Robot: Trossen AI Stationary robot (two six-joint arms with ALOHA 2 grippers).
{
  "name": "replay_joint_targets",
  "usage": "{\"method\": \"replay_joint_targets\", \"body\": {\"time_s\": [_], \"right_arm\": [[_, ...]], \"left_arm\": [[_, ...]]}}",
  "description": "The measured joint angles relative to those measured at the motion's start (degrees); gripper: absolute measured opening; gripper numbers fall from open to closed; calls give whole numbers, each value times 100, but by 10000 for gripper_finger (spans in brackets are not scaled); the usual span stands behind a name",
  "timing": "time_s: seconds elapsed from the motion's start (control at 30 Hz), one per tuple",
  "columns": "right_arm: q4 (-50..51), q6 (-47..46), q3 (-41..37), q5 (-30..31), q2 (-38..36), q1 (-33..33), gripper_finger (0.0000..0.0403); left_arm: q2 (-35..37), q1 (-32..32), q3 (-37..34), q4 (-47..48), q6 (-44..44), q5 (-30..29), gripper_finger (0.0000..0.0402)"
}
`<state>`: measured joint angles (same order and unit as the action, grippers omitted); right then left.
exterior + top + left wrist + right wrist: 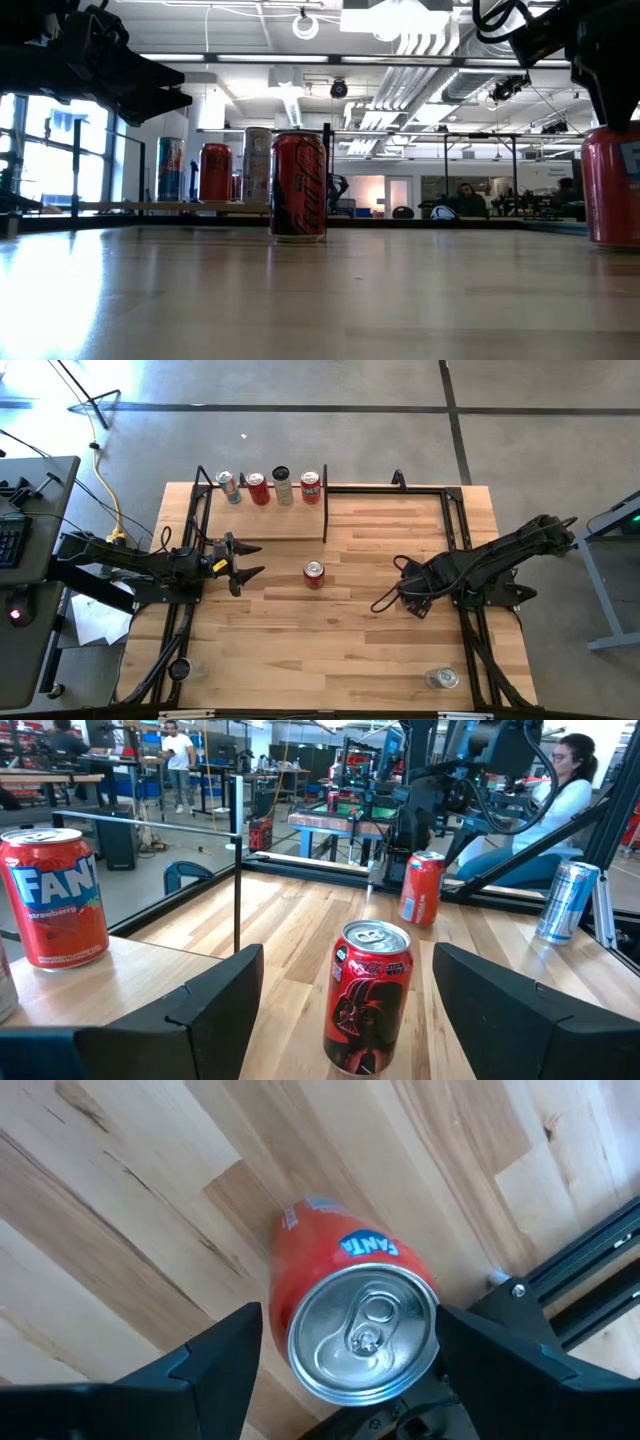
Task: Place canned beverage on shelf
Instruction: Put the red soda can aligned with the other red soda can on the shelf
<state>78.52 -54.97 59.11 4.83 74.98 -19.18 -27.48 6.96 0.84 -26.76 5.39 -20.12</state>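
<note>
Risk lies with the left gripper (243, 562), jaws apart and empty, clipping and toppling the upright red can (314, 574); the right gripper (350, 1370) straddles a Fanta can (355, 1315) unclamped.

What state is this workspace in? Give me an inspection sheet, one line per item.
Surface: planked wooden table, no spills seen.
Job's things: shelf at the far left corner holds four upright cans; red can stands mid-table; Fanta can stands upright under the right arm.
Clutter: silver can at the near right edge.
Grippers: left gripper open, facing the red can, not touching it; right gripper open, fingers either side of the Fanta can from above.
Cables: black cable loops above the table by the right arm; yellow cable on the floor.
Surroundings: seated person beyond the table.
</note>
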Motion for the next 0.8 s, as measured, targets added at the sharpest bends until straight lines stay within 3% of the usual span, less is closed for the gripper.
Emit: {"method": "replay_joint_targets", "body": {"time_s": [0.8], "right_arm": [[-246,354,7,373,268,4,282]], "left_arm": [[0,0,0,0,-100,-1,279]]}}
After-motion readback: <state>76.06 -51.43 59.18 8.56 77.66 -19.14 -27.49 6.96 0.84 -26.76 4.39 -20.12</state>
